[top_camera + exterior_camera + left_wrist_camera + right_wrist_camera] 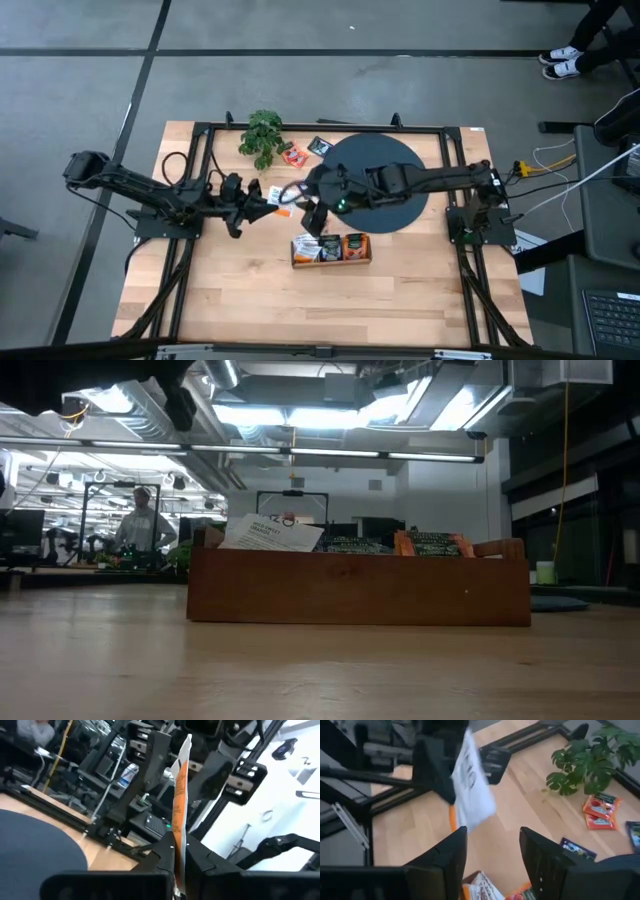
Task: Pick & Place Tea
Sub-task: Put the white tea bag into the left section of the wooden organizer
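Tea packet held above the counter — wooden box as landmark

Left claw [268, 200] pinched on a white-and-orange tea packet [281, 194], just left of and above the wooden box [331, 250]; right claw [311, 214] partly open, holding nothing — just beside it.

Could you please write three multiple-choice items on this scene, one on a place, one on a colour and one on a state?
1. Where is the small green leafy plant?
A. On the light wooden table near its far edge
B. In the wooden box
C. On the disc

2. What colour is the large round disc?
A. White
B. Dark
C. Green

3. How is the left gripper?
A. Open, empty
B. Out of view
C. Shut on the white and orange tea packet

Answers: 1 A, the high view shows it there. 2 B, the disc looks dark. 3 C, the left wrist view shows the packet pinched upright.
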### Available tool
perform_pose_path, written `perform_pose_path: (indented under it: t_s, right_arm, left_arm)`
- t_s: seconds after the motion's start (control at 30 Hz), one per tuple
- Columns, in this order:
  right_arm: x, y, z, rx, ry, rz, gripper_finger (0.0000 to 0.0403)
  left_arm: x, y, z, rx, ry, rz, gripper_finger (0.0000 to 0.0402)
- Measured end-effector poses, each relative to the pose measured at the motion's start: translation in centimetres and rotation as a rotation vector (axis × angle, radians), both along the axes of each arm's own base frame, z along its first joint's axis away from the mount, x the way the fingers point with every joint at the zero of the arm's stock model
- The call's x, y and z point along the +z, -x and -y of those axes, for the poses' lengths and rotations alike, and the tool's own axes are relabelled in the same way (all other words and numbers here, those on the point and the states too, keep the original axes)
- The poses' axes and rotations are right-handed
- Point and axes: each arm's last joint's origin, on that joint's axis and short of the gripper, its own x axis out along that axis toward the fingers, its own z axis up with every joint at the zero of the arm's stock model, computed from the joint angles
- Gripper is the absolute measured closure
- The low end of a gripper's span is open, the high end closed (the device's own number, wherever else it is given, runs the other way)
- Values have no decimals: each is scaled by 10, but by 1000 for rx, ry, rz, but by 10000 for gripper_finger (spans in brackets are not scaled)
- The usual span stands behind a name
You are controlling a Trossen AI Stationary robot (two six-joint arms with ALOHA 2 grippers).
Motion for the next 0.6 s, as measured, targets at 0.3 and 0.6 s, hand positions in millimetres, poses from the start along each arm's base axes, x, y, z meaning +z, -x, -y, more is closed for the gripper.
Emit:
perform_pose_path:
  t_s: [0.3,0.6]
  right_arm:
    - [8,-9,15,67,-93,93,220]
    - [13,-12,17,114,-107,149,288]
  left_arm:
    - [4,1,0,33,-26,36,395]
    - [3,1,0,39,-26,35,394]
